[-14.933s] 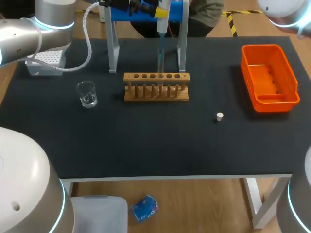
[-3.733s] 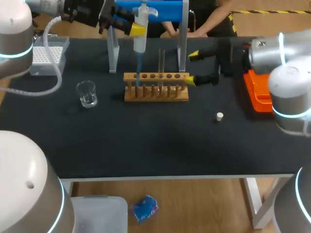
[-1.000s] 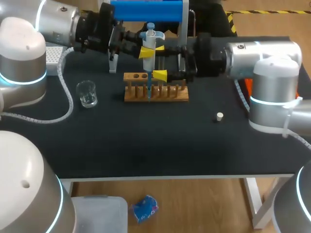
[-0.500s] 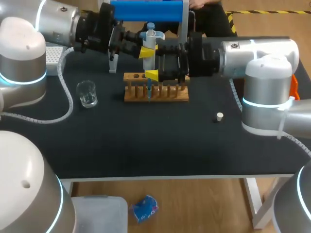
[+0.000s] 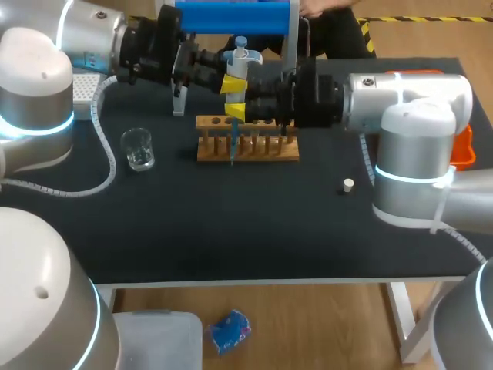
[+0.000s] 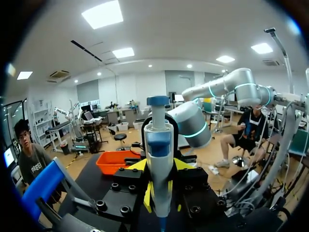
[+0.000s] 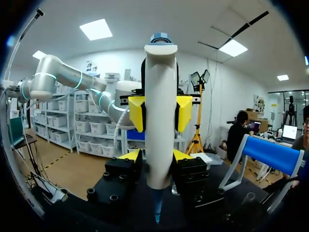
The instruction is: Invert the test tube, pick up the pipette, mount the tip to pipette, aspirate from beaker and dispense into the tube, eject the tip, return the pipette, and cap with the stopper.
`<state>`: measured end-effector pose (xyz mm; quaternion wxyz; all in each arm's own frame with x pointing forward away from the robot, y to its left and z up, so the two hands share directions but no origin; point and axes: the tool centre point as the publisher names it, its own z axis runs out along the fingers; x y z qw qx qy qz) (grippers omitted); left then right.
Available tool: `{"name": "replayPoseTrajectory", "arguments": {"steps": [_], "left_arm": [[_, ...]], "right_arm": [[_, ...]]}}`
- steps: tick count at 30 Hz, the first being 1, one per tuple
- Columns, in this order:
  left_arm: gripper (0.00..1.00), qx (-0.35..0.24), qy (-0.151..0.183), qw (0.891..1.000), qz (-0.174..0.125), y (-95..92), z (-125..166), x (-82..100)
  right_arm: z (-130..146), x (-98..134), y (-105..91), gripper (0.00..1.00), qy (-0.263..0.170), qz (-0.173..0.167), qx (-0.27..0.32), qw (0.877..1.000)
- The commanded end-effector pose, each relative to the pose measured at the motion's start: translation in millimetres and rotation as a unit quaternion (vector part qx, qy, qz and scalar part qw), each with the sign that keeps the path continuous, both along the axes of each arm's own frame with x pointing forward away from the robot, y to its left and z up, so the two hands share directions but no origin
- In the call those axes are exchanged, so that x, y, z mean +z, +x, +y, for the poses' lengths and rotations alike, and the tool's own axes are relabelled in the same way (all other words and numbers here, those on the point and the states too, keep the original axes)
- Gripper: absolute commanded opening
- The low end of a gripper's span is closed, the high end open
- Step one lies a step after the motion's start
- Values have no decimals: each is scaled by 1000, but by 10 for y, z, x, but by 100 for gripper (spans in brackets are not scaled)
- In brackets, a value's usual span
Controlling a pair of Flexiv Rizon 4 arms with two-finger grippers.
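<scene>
The white pipette [image 5: 240,58] with a blue plunger stands upright over the wooden tube rack [image 5: 250,148], its blue tip [image 5: 232,148] down at the rack's left part. My left gripper [image 5: 233,79] is shut on the pipette's upper body [image 6: 158,159]. My right gripper [image 5: 235,113] comes in from the right just below it, its yellow fingers closing on both sides of the pipette [image 7: 160,121]. In the wrist views, each gripper [image 6: 159,195] [image 7: 158,157] faces the other across the pipette. The right gripper hides the test tube. The white stopper [image 5: 348,184] lies on the mat right of the rack.
A glass beaker [image 5: 139,149] stands left of the rack. The tip box [image 5: 81,83] is at the back left under my left arm. The blue pipette stand [image 5: 231,15] rises behind the rack. The orange bin [image 5: 462,150] shows past my right arm.
My right gripper has moved left to the pipette and its fingers are closing onto the pipette below the left gripper. The left arm and pipette have moved to above the rack.
</scene>
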<state>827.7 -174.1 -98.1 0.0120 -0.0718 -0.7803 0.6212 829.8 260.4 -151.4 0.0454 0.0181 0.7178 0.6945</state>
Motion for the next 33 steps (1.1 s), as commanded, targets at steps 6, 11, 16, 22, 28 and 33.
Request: {"name": "replayPoseTrajectory", "arguments": {"steps": [6, 11, 16, 22, 28, 33], "left_arm": [[0, 2, -1, 1000, -2, 16, -3, -4], [0, 2, -1, 1000, -2, 16, -3, -4], [0, 2, -1, 1000, -2, 16, -3, -4], [0, 2, -1, 1000, -2, 16, -3, -4], [0, 2, -1, 1000, -2, 16, -3, -4], [0, 2, -1, 1000, -2, 16, -3, -4]], "right_arm": [[24, -30, -24, 31, 5, 1, -12, 1000], [27, -38, -15, 55, 9, 0, -19, 1000], [22, -49, -2, 70, 25, 0, -26, 999], [0, -57, 16, 40, 46, -2, -34, 998], [-3, -67, 33, 0, 55, 3, -34, 998], [-35, -47, 50, 0, 56, -1, -39, 998]]}}
